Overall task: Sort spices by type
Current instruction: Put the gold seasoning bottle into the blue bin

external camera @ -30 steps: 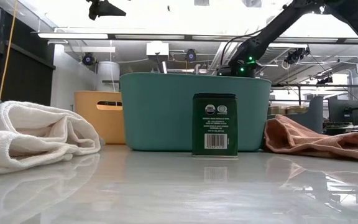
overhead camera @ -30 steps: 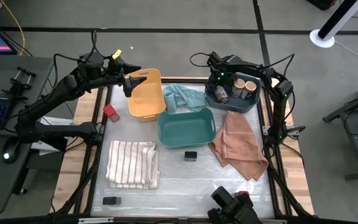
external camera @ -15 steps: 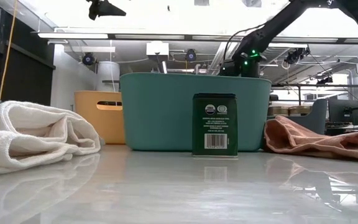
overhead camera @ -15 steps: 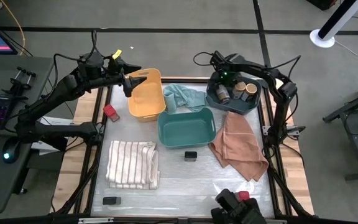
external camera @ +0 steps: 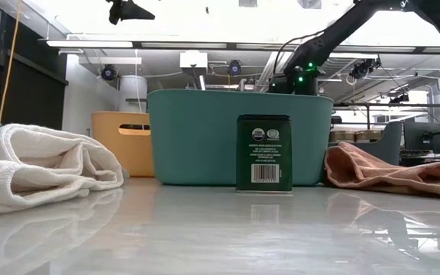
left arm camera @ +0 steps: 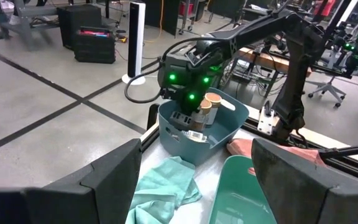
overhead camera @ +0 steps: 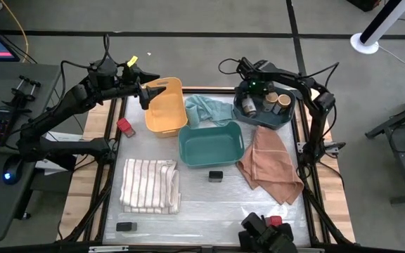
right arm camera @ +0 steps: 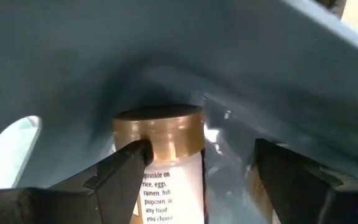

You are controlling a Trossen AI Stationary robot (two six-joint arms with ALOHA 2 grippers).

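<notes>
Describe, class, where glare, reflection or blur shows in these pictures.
Low view: the glossy table mirrors the green tin, and ceiling lights glare white. Right wrist view: the tan-lidded jar looks soft, the blue bin wall a smooth blur. High view: even light.

Three bins are set along the table's [overhead camera: 195,204] far half.
Round jars [overhead camera: 276,101] stand in the right bin [overhead camera: 287,116]; one tin [overhead camera: 215,176] stands before the middle bin [overhead camera: 210,144], another [overhead camera: 124,226] lies near the front-left corner.

Grey concrete floor [overhead camera: 188,49], bright ceiling lights [external camera: 228,15]
</notes>
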